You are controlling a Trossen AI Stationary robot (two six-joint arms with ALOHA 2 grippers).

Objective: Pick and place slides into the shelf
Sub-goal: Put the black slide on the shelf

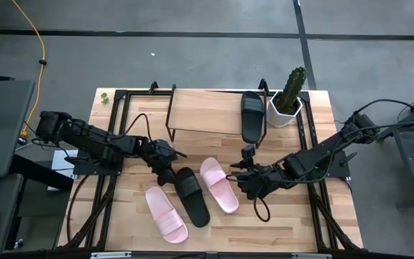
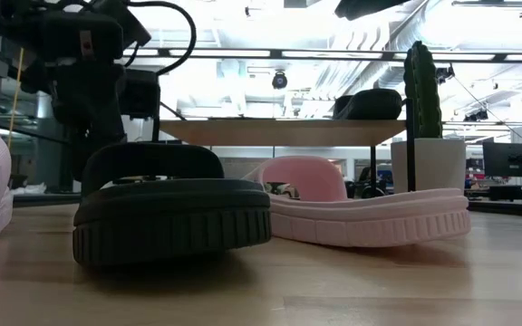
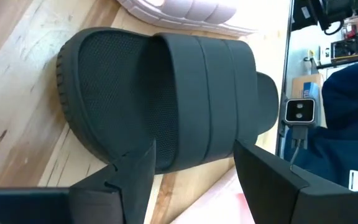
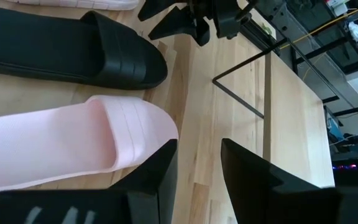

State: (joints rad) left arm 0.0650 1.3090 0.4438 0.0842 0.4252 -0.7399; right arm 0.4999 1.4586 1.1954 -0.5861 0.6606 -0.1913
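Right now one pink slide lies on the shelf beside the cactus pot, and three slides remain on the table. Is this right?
Not quite. The slide on the shelf is black, not pink; the high view shows it beside the cactus pot. Three slides do remain on the table: two pink and one black.

Dark jointed arms, black cables
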